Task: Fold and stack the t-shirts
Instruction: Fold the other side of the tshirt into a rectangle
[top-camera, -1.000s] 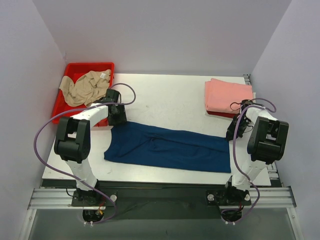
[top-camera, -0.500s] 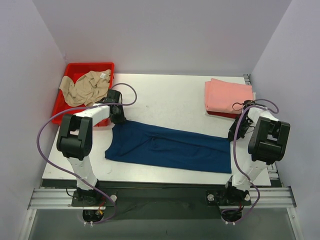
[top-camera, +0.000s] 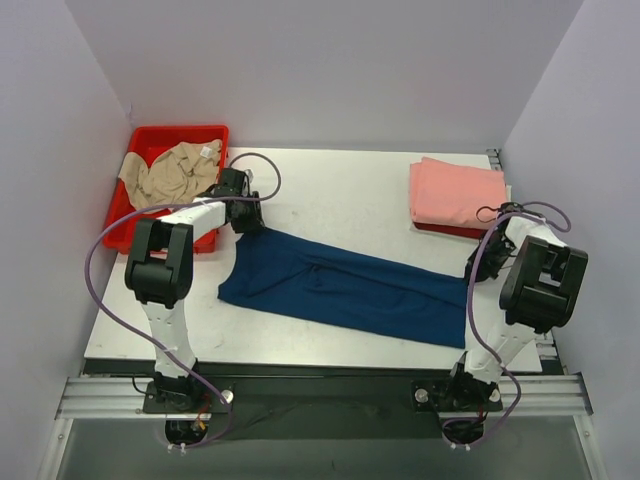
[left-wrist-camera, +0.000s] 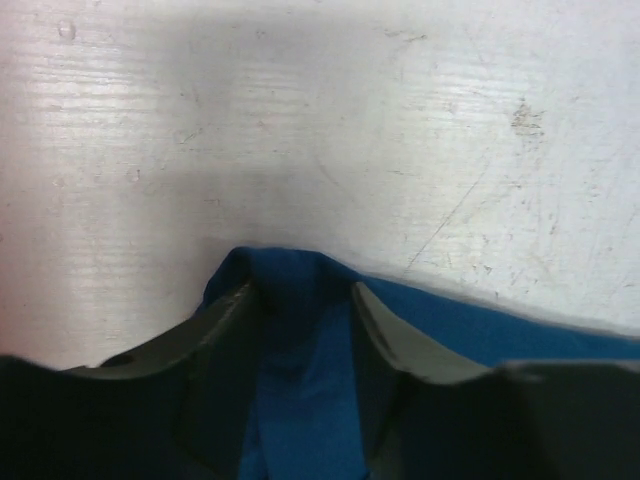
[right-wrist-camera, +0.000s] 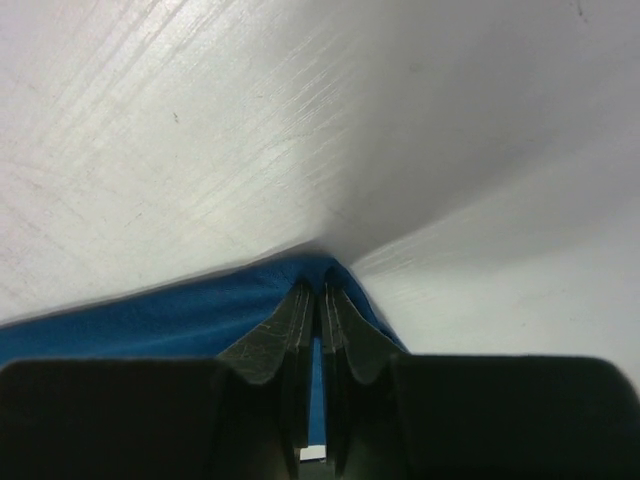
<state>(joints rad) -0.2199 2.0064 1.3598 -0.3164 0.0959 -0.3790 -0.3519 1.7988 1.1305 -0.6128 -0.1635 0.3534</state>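
Slippage threatens: navy t-shirt (top-camera: 340, 290) lies stretched across the surface (top-camera: 350, 190), right gripper (right-wrist-camera: 318, 283) pinched on one corner, left gripper (left-wrist-camera: 300, 292) half-apart around bunched cloth, grip unclear; tension could pull it free.

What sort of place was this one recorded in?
Probably a lab robot cell, not a home: a white table boxed in by plain pale walls, a metal mounting rail along its near edge, a red bin holding a beige t-shirt and a navy t-shirt spread out.
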